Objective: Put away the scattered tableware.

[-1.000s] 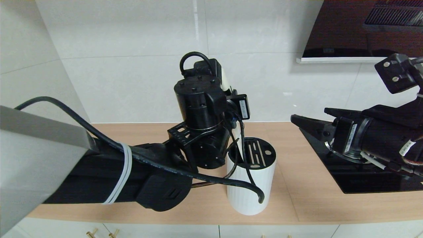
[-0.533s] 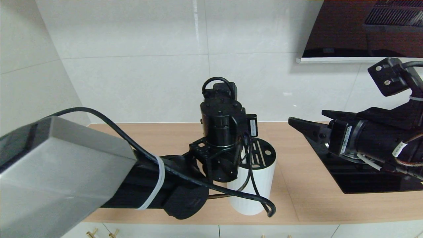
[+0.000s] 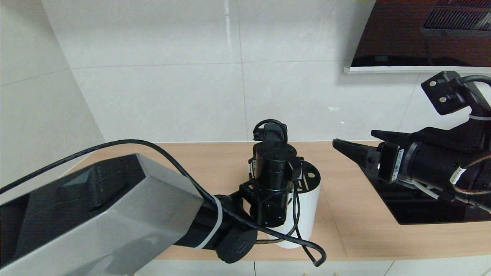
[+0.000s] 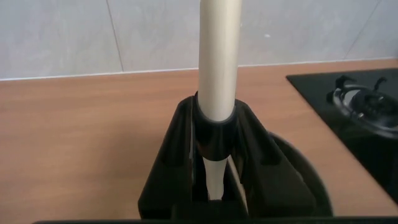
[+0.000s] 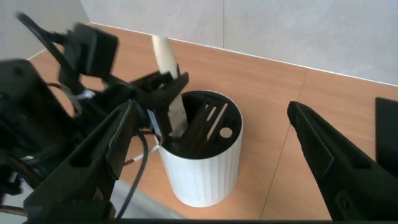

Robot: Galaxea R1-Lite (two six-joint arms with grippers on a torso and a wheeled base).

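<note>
A white cylindrical holder [image 3: 307, 209] with a black slotted top [image 5: 208, 121] stands near the counter's front edge. My left gripper [image 4: 214, 127] hangs right over that top, shut on a cream-handled knife [image 5: 165, 55]. The handle [image 4: 219, 56] stands upright and its lower end goes down into the holder's top. In the right wrist view the left gripper [image 5: 163, 102] sits at the holder's rim. My right gripper [image 3: 357, 145] is open and holds nothing, hovering to the right of the holder over the cooktop's near corner; its fingers [image 5: 109, 146] point sideways toward the holder.
A black cooktop [image 3: 422, 212] with a burner [image 4: 364, 99] is set into the wooden counter [image 3: 184, 161] on the right. A dark range hood [image 3: 422, 34] hangs above it. A tiled wall backs the counter. Bare wood lies left of the holder.
My left arm has swung right and come down, bringing the knife over and into the holder's top. The right gripper has drifted slightly left and lower.
</note>
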